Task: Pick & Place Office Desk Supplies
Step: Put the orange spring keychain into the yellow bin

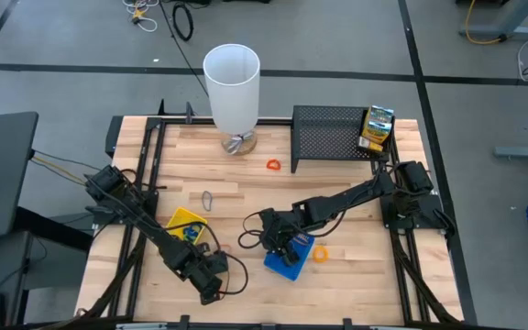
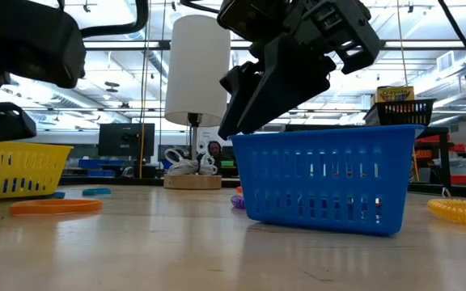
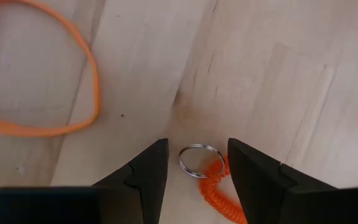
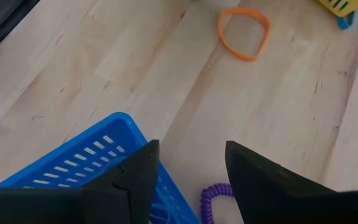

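Note:
My left gripper (image 3: 197,171) hangs near the table's near edge (image 1: 211,275), open. Its fingers stand on either side of an orange coil cord with a metal ring (image 3: 199,163) that lies on the table. An orange rubber band (image 3: 39,74) lies flat beyond it. My right gripper (image 4: 191,171) is open over the near-left corner of the blue tray (image 1: 291,257), beside a purple coil (image 4: 216,198). The yellow tray (image 1: 189,225) stands on the table between the two arms. My right gripper has one finger (image 4: 135,171) at the blue tray's rim (image 4: 114,121), coming from above. Whether it touches the rim I cannot tell. The tray stands flat on the table (image 2: 330,186).
A tall white cylinder (image 1: 233,87) and a black mesh rack (image 1: 333,137) holding a green-yellow box (image 1: 377,128) stand at the far edge. A red-orange loop (image 1: 273,165), a grey loop (image 1: 207,199) and a yellow-orange coil (image 1: 321,253) lie loose on the wood.

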You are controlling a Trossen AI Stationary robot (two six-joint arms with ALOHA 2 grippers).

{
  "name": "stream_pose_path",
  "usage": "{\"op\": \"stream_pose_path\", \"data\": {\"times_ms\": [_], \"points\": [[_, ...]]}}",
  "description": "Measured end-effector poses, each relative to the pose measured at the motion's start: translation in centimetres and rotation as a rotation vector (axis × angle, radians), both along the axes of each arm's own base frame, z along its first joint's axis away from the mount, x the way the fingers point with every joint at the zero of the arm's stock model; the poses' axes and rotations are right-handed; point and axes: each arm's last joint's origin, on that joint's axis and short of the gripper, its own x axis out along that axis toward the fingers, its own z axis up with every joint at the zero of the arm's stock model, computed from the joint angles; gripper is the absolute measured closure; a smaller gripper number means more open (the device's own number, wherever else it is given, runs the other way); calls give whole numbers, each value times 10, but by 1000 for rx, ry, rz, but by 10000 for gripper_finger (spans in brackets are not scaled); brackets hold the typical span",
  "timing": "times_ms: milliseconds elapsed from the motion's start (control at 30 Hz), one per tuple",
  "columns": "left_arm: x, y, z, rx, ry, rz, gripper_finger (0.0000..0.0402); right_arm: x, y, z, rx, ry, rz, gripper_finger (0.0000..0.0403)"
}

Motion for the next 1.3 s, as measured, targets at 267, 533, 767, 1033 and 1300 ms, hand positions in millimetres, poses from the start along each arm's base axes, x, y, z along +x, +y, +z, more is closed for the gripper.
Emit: {"op": "stream_pose_path", "data": {"times_ms": [267,533,767,1033,1300], "points": [[-2,0,0,-12,29,22,316,0,0,0,0,0,0,211],[-2,-1,1,-3,32,-34,397,0,0,0,0,0,1,211],[3,-6,22,64,34,-74,399,0,0,0,0,0,0,211],[-13,-26,33,139,28,-166,365,0,0,0,8,4,-11,211],[-24,-28,31,217,10,-129,253,0,0,0,10,6,-14,211]]}}
